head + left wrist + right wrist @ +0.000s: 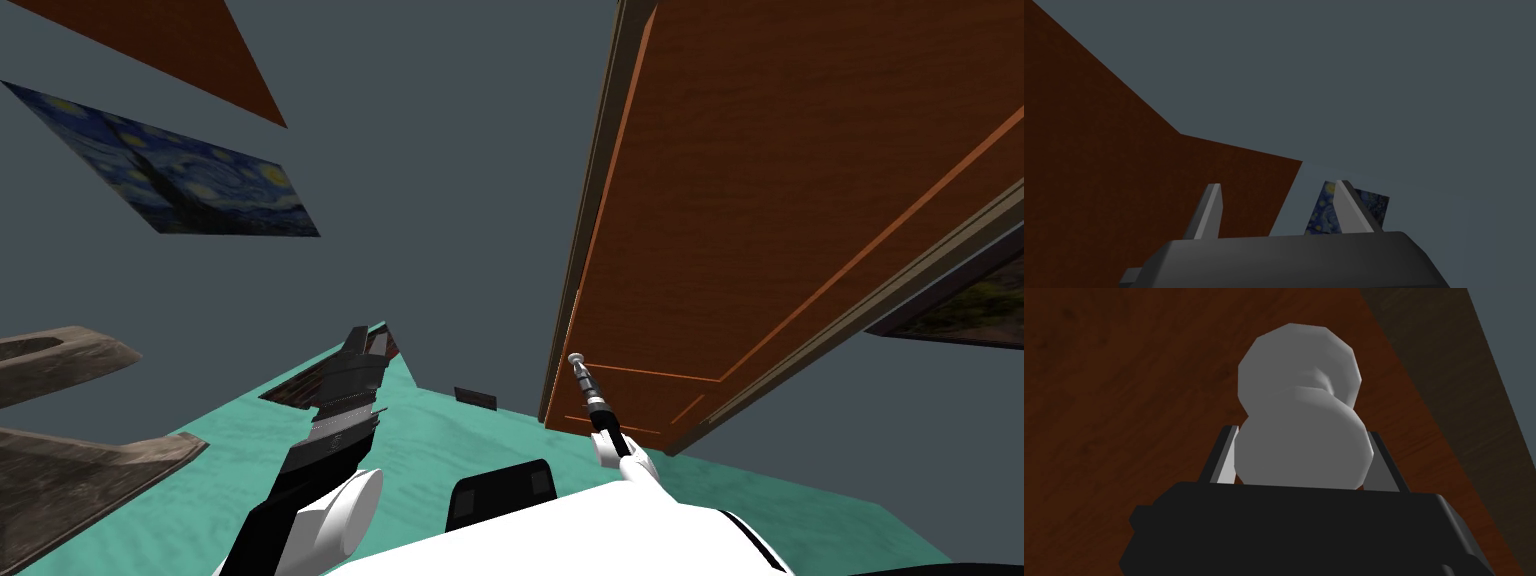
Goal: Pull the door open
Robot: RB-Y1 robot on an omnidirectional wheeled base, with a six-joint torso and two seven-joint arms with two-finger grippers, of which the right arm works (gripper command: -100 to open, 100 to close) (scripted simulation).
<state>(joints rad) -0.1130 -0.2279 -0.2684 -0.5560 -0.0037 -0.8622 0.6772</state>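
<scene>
A brown wooden door (780, 200) fills the right side of the head view, and its surface (1124, 388) backs the right wrist view. Its light grey round knob (576, 358) sits near the door's edge. My right gripper (580, 368) reaches straight out to it. In the right wrist view the knob (1324, 378) lies between the two fingers of that gripper (1301, 433), which press its sides. My left gripper (368, 338) is raised to the left of the door, well away from it, and stands open (1279, 185) and empty.
A grey-brown door frame (598, 200) borders the door, set in a grey wall. A starry-night painting (190, 180) hangs on the wall to the left. A rough stone basin (60, 460) juts in at the lower left. The floor (430, 440) is teal.
</scene>
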